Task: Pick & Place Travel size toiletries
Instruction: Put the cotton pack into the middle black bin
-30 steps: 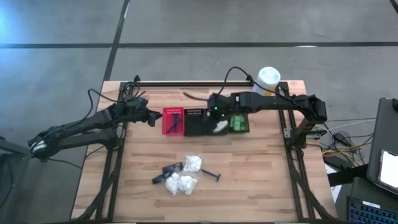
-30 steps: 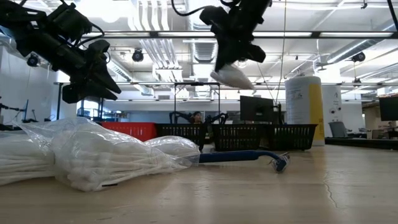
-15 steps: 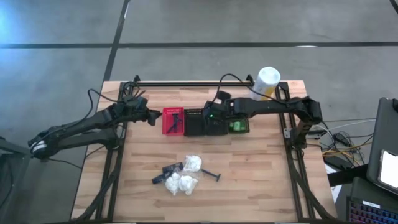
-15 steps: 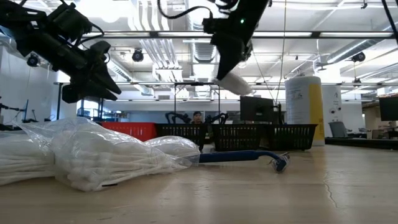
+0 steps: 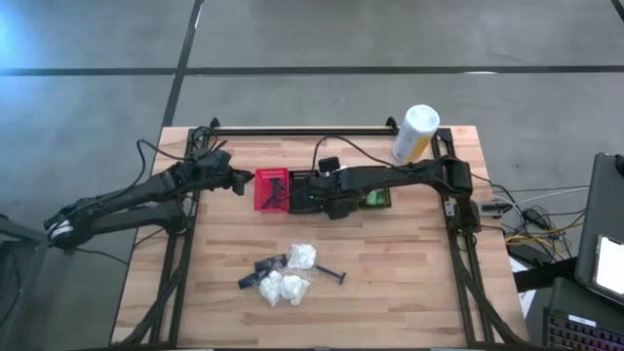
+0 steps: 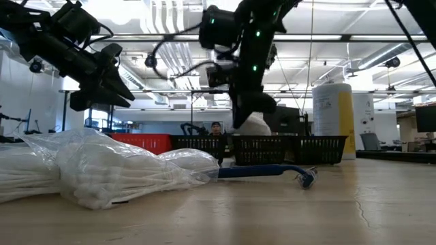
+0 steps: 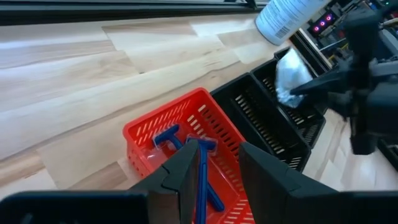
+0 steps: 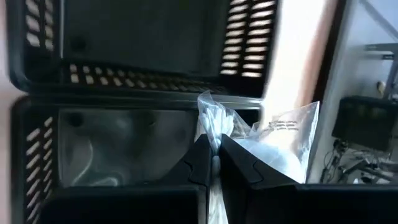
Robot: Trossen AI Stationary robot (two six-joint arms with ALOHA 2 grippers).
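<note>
My right gripper (image 5: 327, 195) is shut on a white plastic-wrapped bundle (image 6: 253, 124) over the black baskets (image 5: 304, 192). In the low view the bundle hangs just above the baskets' rim (image 6: 262, 141); in the high view the arm hides it. More white bundles (image 5: 291, 276) and slim black pieces (image 5: 265, 264) lie on the table's near middle. Green packets (image 5: 373, 198) sit in the rightmost basket. My left gripper (image 5: 234, 182) waits open beside the red basket (image 5: 271, 190), which holds blue razors (image 7: 186, 146). My right gripper pinches the bundle's gathered plastic wrap (image 8: 211, 124) between its two fingers, near one end of the bag. The fingers slant steeply down from the table's right side. The rest of the bundle (image 8: 280, 152) hangs beside and below the fingers, clear of the basket floor.
A tall white-and-yellow canister (image 5: 414, 132) stands at the table's far right corner. A blue razor (image 6: 272, 171) lies on the table in front of the baskets. Bare wood shows along the near edge and on both sides of the loose items.
My right gripper has come down and a little toward the table's left edge, rolling its wrist, still shut on the white bundle. The bundle has sunk from well above the baskets to just over their rim. My left arm has kept still.
</note>
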